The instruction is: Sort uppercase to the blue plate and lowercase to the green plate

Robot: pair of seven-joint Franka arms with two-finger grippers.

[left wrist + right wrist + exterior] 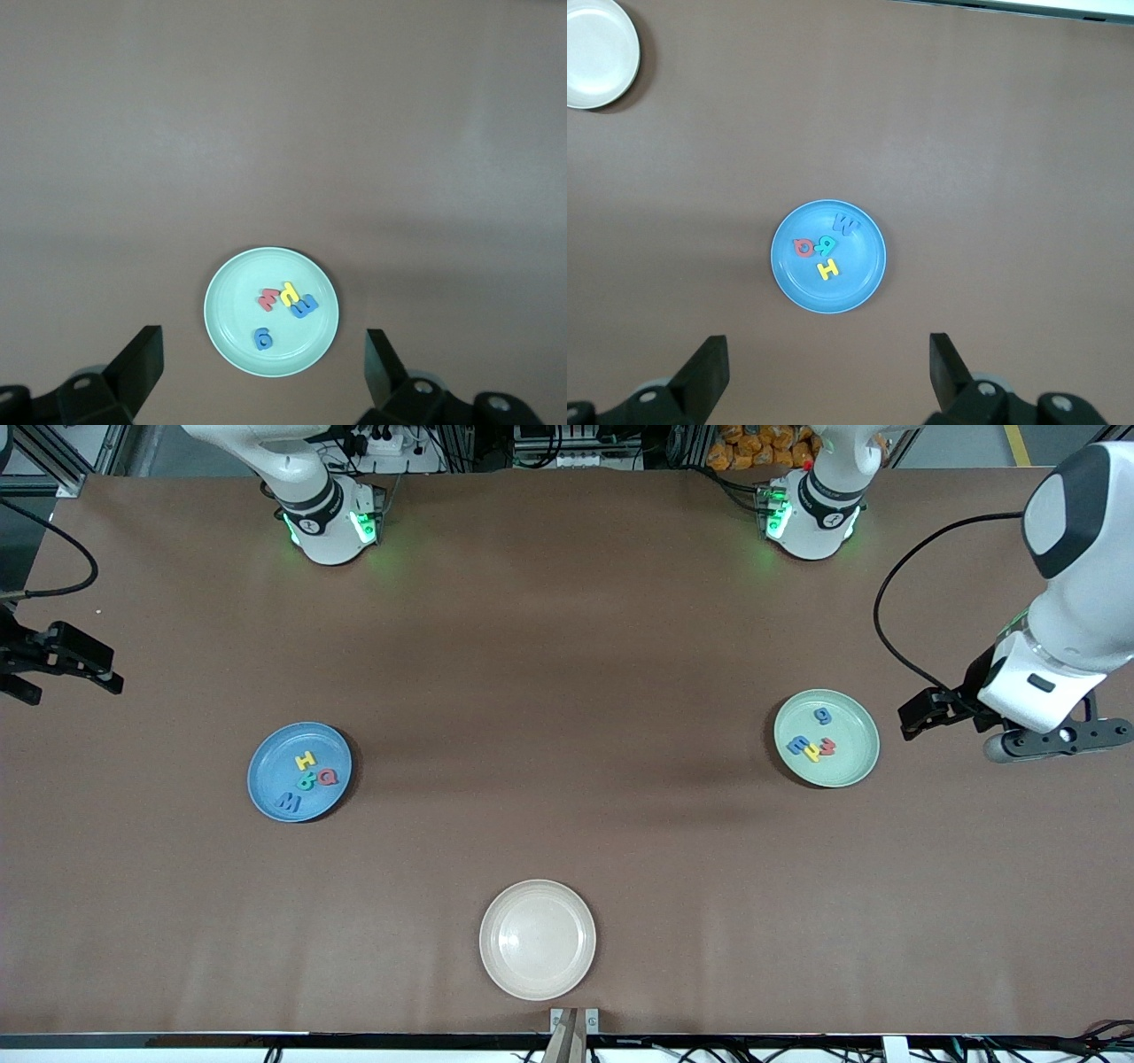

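The blue plate (pixel 266 775) lies toward the right arm's end of the table. The uppercase letters lie in it: yellow H (pixel 305 761), green R-like letter (pixel 306 781), red Q (pixel 328 777) and blue M (pixel 288 802). The green plate (pixel 855 766) lies toward the left arm's end. It holds the lowercase letters: blue g (pixel 823 716), blue m (pixel 797 746), a small yellow letter (pixel 811 752) and red w (pixel 827 747). My left gripper (pixel 917 716) hangs open and empty beside the green plate (pixel 230 336). My right gripper (pixel 97 669) is open and empty at the table's edge, up in the air, with the blue plate (pixel 864 279) in its view.
A cream plate (pixel 537 895) with nothing in it sits near the front edge, midway between the two arms' ends; it also shows as the cream plate (pixel 594 53) in the right wrist view. Brown tabletop surrounds all three plates.
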